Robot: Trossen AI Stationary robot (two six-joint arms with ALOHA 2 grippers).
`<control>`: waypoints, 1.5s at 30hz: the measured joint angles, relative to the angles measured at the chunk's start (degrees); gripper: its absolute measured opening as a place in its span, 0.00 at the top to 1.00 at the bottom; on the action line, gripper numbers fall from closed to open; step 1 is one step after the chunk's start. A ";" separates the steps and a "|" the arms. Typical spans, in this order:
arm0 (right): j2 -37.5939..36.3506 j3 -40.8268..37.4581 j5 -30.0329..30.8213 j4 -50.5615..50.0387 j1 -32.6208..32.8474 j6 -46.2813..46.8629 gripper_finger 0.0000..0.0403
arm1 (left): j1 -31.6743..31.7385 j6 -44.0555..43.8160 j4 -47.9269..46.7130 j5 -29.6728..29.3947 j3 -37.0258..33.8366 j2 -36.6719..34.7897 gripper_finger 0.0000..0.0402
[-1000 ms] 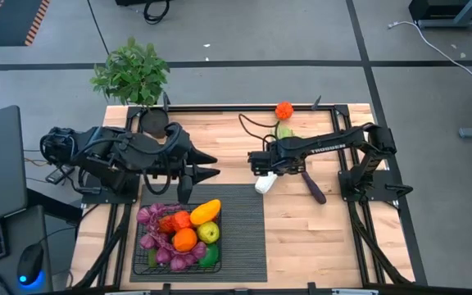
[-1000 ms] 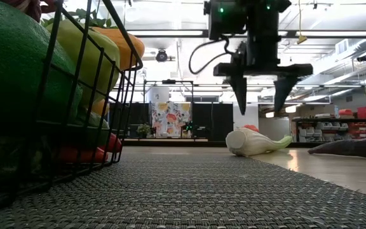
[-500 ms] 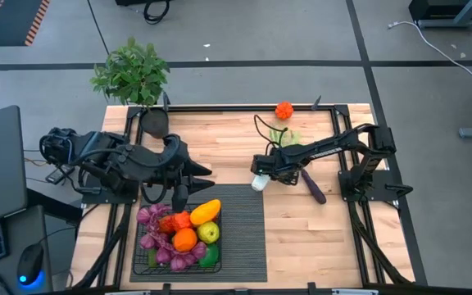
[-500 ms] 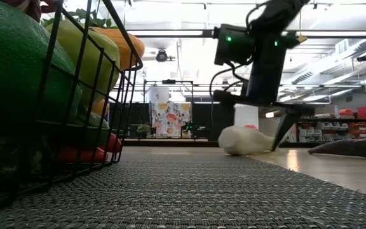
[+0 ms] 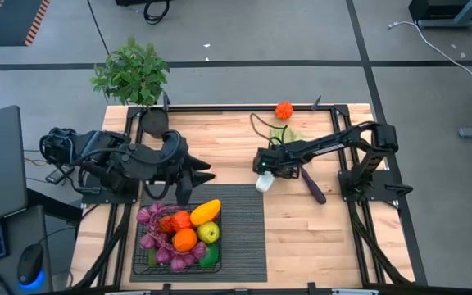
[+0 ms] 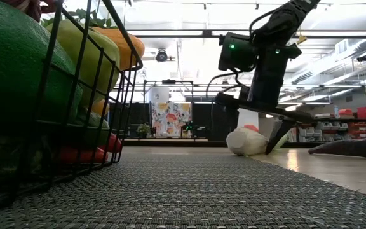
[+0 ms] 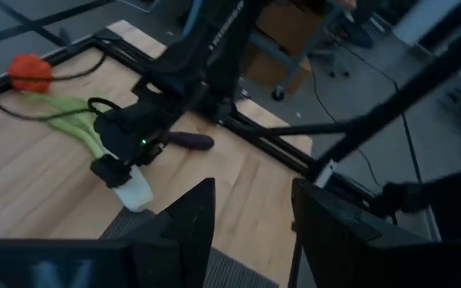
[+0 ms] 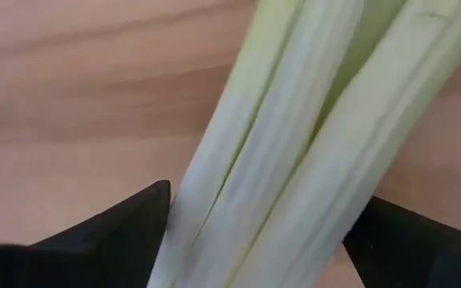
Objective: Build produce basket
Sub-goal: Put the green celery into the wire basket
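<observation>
1. The basket (image 5: 176, 239) sits on the dark ribbed mat (image 5: 240, 233), at the mat's left side, and serves as the landmark here.
2. Inside the basket lie purple bulbs (image 5: 148, 218), a yellow-orange pepper (image 5: 206, 211), an orange (image 5: 185, 239), a green apple (image 5: 209, 233) and something red (image 5: 168, 223) among them.
3. The leek (image 5: 264, 181) lies on the bare wooden table (image 5: 301, 238) to the right of the basket, its white end just off the mat's far right corner and its green leaves (image 7: 69, 120) reaching away toward the table's back edge.
4. The right gripper (image 5: 263, 168) is down over the leek's white end, right of the basket; its fingers (image 8: 110, 232) stand apart on either side of the stalk, and whether they press on it cannot be told.
5. An eggplant (image 5: 313, 187) lies on the wood further right of the basket, beyond the leek.
6. A small orange-red fruit (image 5: 283, 110) rests at the table's back edge, well apart from the basket.
7. The left gripper (image 5: 188, 179) hangs just behind the basket's back rim, fingers (image 7: 184, 232) partly apart and holding nothing.
8. A potted plant (image 5: 131, 72) stands on the table's back left corner, beyond the basket.
</observation>
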 joint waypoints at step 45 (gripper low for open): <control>0.18 33.54 -5.08 -9.49 13.96 -60.72 0.57 | 0.95 -4.21 7.02 -5.91 0.00 -0.46 0.57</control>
